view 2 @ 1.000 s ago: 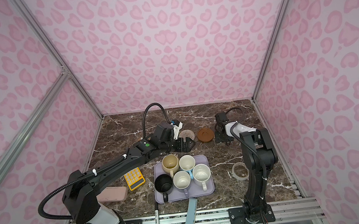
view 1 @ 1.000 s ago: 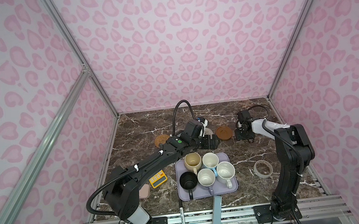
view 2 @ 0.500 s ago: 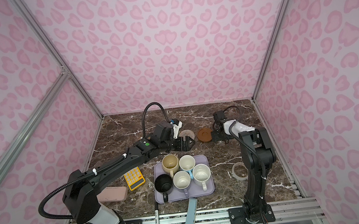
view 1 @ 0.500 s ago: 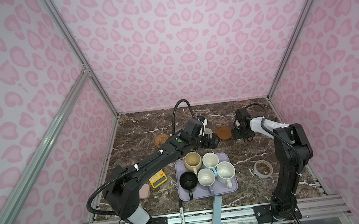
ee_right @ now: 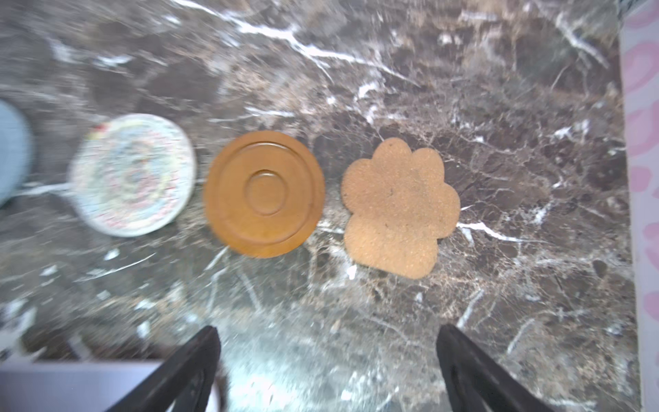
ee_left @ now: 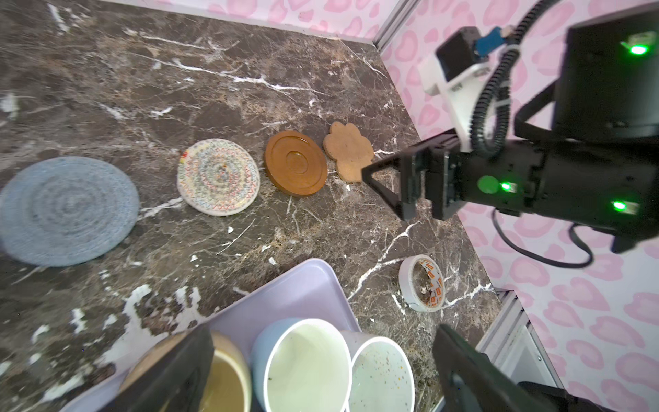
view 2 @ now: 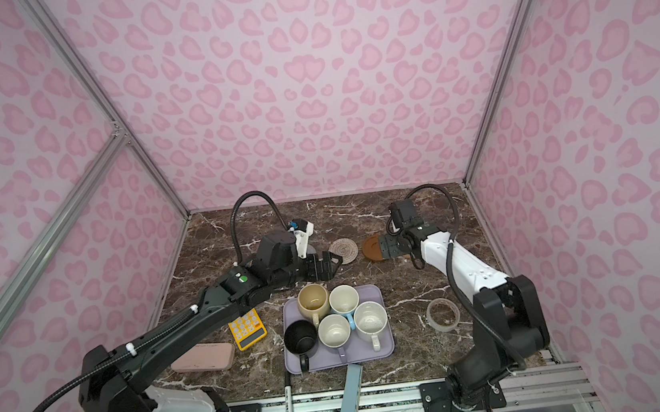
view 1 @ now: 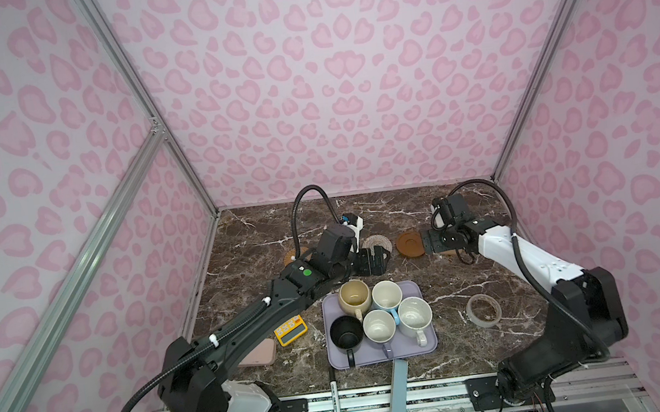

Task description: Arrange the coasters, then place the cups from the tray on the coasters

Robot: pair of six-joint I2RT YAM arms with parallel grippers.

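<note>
- Right wrist view: the right hand point(ee_right: 328, 356) hangs over the bench point(ee_right: 499, 303), jaws spread wide with nothing between them.
- Ahead of its fingers lie the paw-shaped cork coaster point(ee_right: 399, 210) and, just beside it, the brown disc point(ee_right: 264, 194). A narrow gap separates the two, and both lie flat.
- On along the same row comes the cream woven round point(ee_right: 132, 174), blurred here. The left wrist view adds the grey-blue woven round point(ee_left: 67, 210) after it.
- In a top view, the orange woven round point(view 1: 294, 256) peeks out from behind the left arm at that end of the row.
- The left hand point(view 1: 374, 261) is open too, holding nothing, and hovers between the coaster row and the tray point(view 1: 430, 344).
- All five cups point(view 1: 379, 326) stand upright on the tray, clustered tightly, with the black one point(view 1: 346, 333) at the near left.
- A tape roll point(view 1: 483, 310) lies to the right of the tray, and a yellow calculator point(view 1: 290, 331) to its left.
</note>
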